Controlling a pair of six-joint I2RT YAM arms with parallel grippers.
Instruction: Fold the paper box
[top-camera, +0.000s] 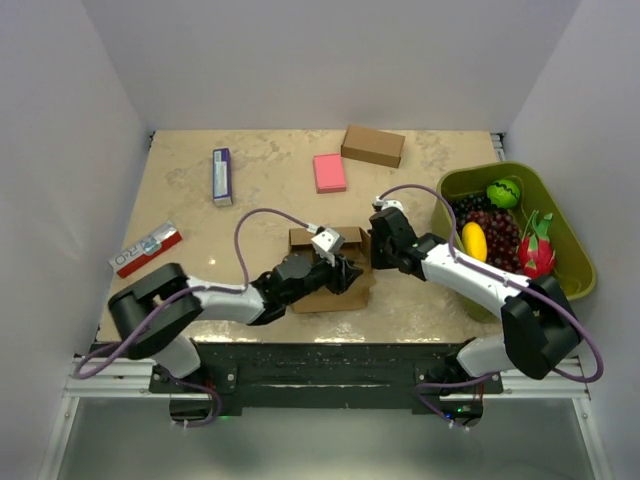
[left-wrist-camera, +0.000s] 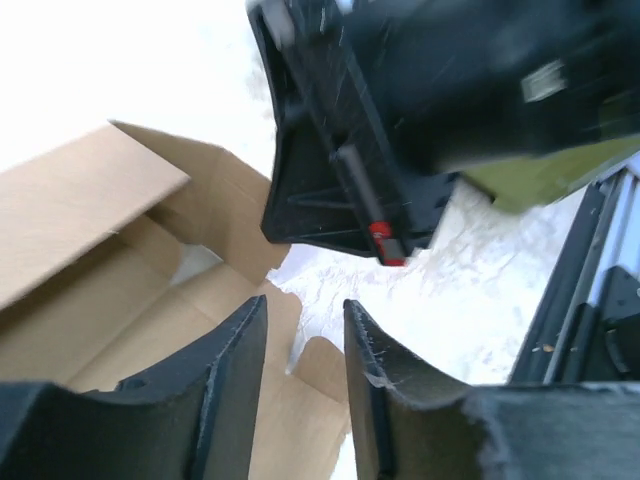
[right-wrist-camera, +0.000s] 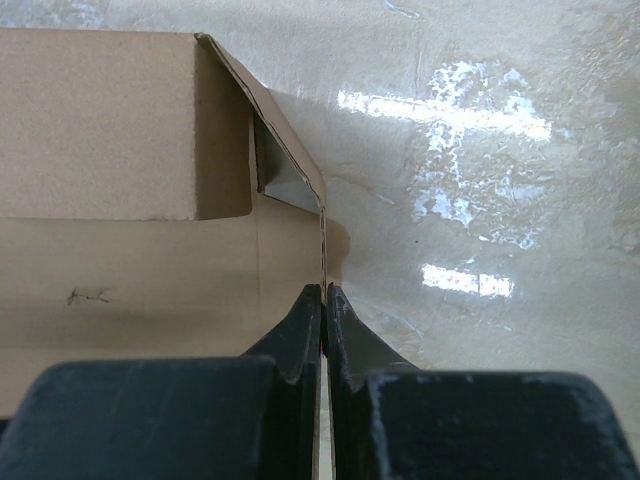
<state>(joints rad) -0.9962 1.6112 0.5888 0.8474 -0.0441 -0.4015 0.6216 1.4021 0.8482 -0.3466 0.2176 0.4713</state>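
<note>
R claw (right-wrist-camera: 323, 293) clamps paper box (right-wrist-camera: 110, 120) flap by worktop (top-camera: 250, 170) near edge; L claw (left-wrist-camera: 305, 335) released – hold firm, L shd press crease

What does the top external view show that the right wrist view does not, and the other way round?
Only the top external view: the left gripper at the paper box, the pink block, the ready-made brown box and the green bin. Only the right wrist view: the right gripper shut on a thin flap edge. Both: the paper box on the table.
</note>
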